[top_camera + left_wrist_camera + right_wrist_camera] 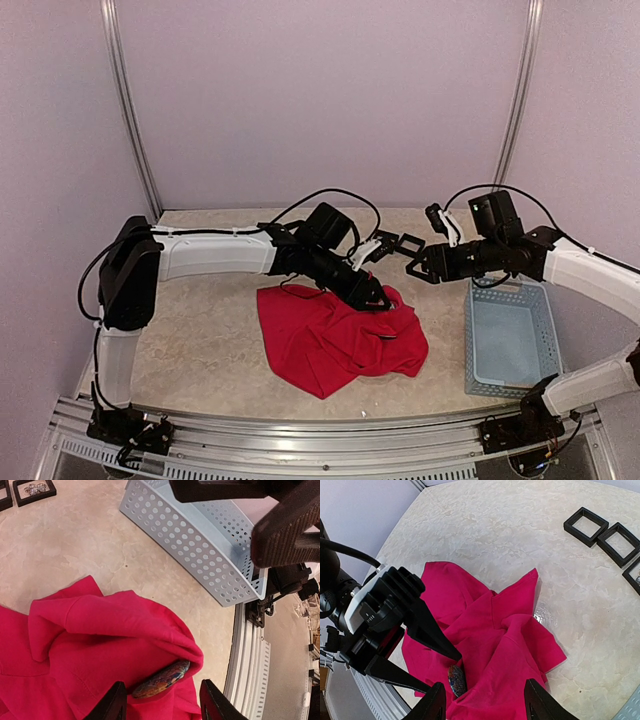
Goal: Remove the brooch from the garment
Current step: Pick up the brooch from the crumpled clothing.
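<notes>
The bright red garment (335, 340) lies crumpled on the table's middle. A multi-coloured oval brooch (162, 679) sits under a fold of it; it also shows in the right wrist view (456, 680). My left gripper (380, 300) is open just above the garment, with its jaws either side of the brooch (162, 707) and not touching it. My right gripper (412, 268) is open and empty, hovering higher and to the right of the garment (495, 630). The brooch is mostly hidden in the top view.
A pale blue perforated basket (508, 338) stands to the right of the garment, near the front rail (200, 550). Small black square frames (586, 526) lie at the back of the table (388, 243). The table's near edge has a metal rail (245, 665).
</notes>
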`<action>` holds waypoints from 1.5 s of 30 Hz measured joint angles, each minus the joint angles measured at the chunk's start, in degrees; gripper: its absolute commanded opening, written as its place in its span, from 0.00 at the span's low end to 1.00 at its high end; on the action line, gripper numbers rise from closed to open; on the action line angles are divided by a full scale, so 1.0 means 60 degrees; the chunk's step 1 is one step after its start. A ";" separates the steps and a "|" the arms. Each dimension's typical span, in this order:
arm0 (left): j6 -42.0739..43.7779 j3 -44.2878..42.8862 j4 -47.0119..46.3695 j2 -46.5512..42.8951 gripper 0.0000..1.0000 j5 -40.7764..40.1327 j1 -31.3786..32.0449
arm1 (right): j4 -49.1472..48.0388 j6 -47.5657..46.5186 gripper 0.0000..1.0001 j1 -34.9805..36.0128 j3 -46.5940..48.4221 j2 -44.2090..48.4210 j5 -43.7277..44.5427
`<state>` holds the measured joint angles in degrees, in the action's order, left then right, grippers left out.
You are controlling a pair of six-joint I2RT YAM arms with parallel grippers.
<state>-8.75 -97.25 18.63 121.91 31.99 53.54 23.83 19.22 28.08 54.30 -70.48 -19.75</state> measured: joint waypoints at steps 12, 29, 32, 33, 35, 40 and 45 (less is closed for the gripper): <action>0.0302 -0.0470 0.0441 0.0310 0.29 0.0076 0.0164 | -0.0182 0.0036 0.53 -0.0131 -0.0127 -0.0040 -0.0255; 0.0911 -0.0630 0.1002 0.0382 0.32 -0.0426 0.0594 | -0.0335 0.0087 0.53 -0.0211 -0.0280 -0.0146 -0.0426; 0.1016 -0.0743 0.1082 0.0481 0.26 -0.0535 0.0634 | -0.0346 0.0109 0.52 -0.0211 -0.0291 -0.0146 -0.0426; 0.1056 -0.0780 0.1100 0.0510 0.22 -0.0590 0.0637 | -0.0364 0.0113 0.52 -0.0211 -0.0291 -0.0146 -0.0426; 0.1129 -0.0783 0.1111 0.0539 0.14 -0.0681 0.0637 | -0.0390 0.0138 0.52 -0.0219 -0.0291 -0.0146 -0.0426; 0.1213 -0.0780 0.1122 0.0554 0.02 -0.0954 0.0641 | -0.0401 0.0175 0.53 -0.0259 -0.0291 -0.0146 -0.0430; 0.1118 -0.0375 0.1009 0.0372 0.00 -0.1402 0.0641 | -0.0412 0.0168 0.53 -0.0266 -0.0259 -0.0146 -0.0685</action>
<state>-2.04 -99.50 24.69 124.14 23.57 57.39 21.37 20.23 26.48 52.75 -71.35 -23.86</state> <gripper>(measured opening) 0.025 0.530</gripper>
